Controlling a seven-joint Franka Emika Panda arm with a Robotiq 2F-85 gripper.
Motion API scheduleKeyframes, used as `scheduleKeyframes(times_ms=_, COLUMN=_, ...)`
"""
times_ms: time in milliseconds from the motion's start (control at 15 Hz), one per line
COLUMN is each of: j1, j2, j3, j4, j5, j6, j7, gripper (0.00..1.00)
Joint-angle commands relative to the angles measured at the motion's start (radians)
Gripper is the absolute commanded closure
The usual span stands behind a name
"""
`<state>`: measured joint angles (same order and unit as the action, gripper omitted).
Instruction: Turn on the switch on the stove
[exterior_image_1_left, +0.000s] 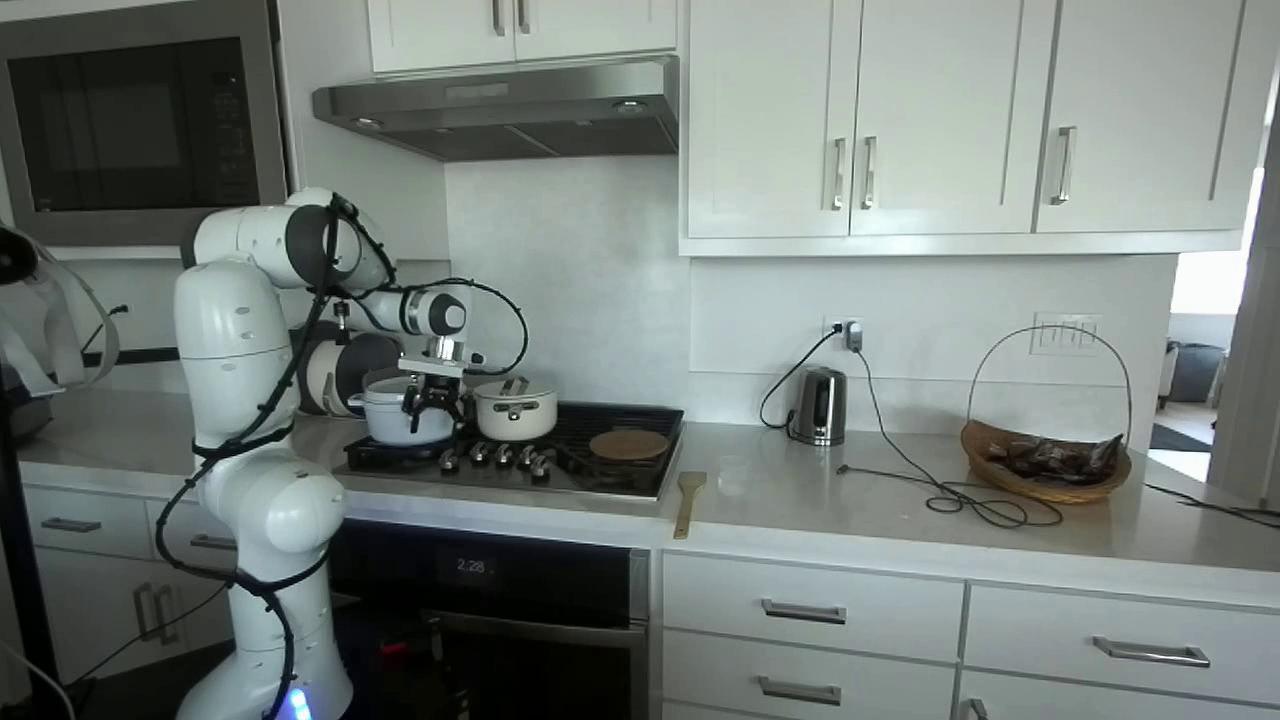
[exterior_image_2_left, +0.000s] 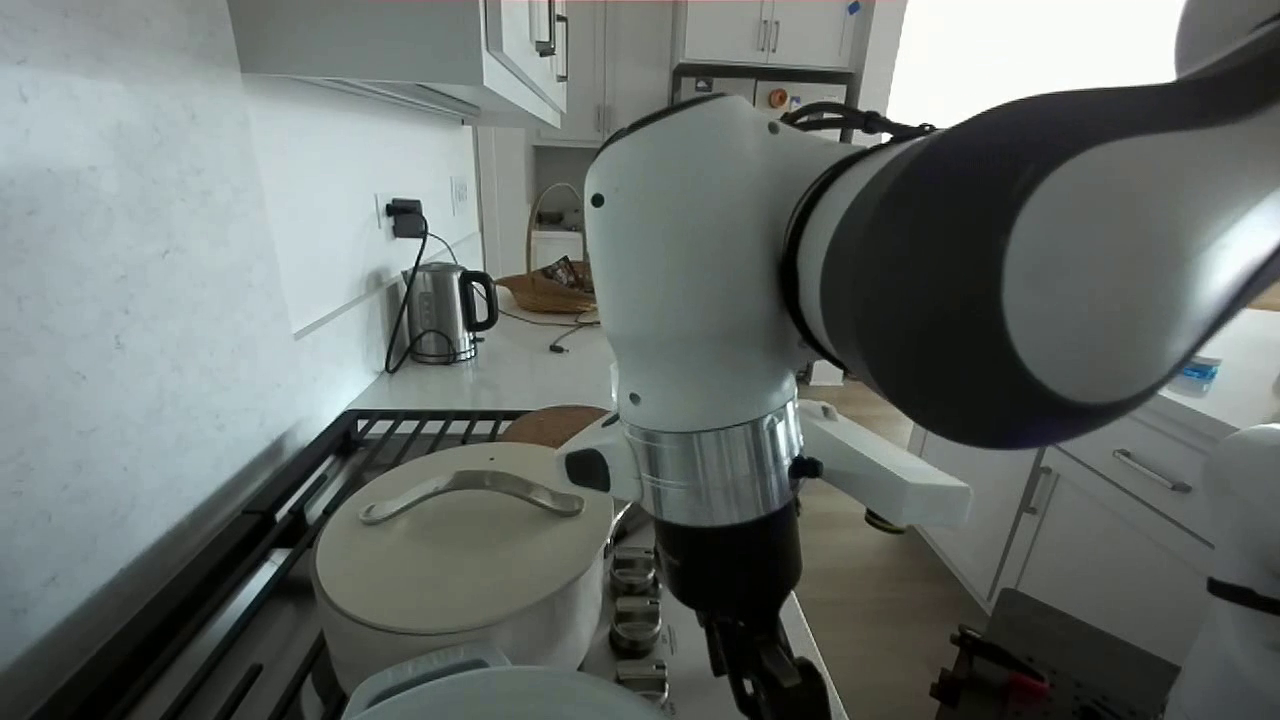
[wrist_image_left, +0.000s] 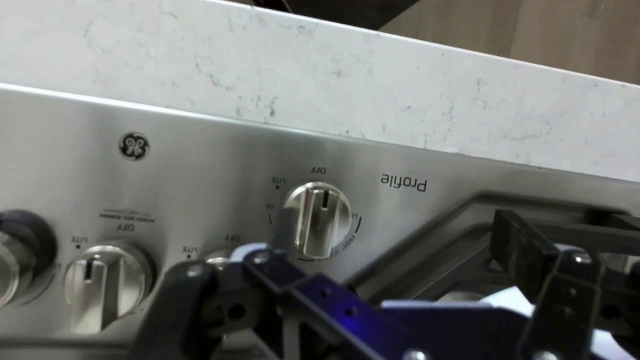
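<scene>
Stove (exterior_image_1_left: 574, 430) first: black cooktop with dark grates (exterior_image_1_left: 585, 416) and a steel strip (wrist_image_left: 215, 165) along the near side, set into the left part of the pale counter (exterior_image_1_left: 770, 490). There's a dark oven front (exterior_image_1_left: 550, 580) under it, clock (exterior_image_1_left: 472, 566) reading 2:28.

Going near to far, the white robot arm (exterior_image_1_left: 235, 330) stands closest, over on the left, covering the left end of the oven front. Then you've got a wooden-looking spatula (exterior_image_1_left: 686, 500) on the counter just right of the stove, handle toward the near edge. Next up, the steel knobs (exterior_image_1_left: 503, 455) in a bunch along that near strip. On the leftmost knob (wrist_image_left: 321, 220) the black mark (wrist_image_left: 325, 199) lines up pretty much with OFF. The gripper (wrist_image_left: 395, 230) is right above that area, pointing down, fingers (wrist_image_left: 522, 250) spread well apart. In the wrist view one of them overlaps that knob's edge, but I honestly can't tell if it's touching.

Past that, on the grates: a pale blue pot (exterior_image_1_left: 385, 418) at the left, a cream pot (exterior_image_1_left: 515, 412) just right of it with a metal-handled lid (exterior_image_2_left: 450, 570), and a flat brown disc (exterior_image_1_left: 628, 445) over on the right. Further right, a steel kettle (exterior_image_1_left: 820, 405) stands near the far wall (exterior_image_1_left: 570, 270), and beyond it to the right sits a wicker basket (exterior_image_1_left: 1052, 491) with some dark crumpled stuff (exterior_image_1_left: 1060, 455) in it. Range hood (exterior_image_1_left: 500, 110) is up over the stove, with a microwave (exterior_image_1_left: 140, 120) off to its left.
</scene>
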<state>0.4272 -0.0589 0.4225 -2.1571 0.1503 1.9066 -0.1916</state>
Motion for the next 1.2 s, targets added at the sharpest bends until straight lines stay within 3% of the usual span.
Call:
scheduleKeyframes(times_ms=0, j1=0.017, j2=-0.042, j3=0.021, j4=-0.059, j5=-0.064, j6=0.075, j7=0.024, gripper=0.0)
scheduleKeyframes(times_ms=600, j1=0.026, j2=-0.122, j3=0.024, j4=-0.214, j5=-0.095, j6=0.335, j7=0.097, gripper=0.0)
scheduleKeyframes(times_ms=1133, j1=0.016, j2=-0.145, j3=0.016, j4=-0.257, j5=-0.132, j6=0.377, j7=0.153, gripper=0.0)
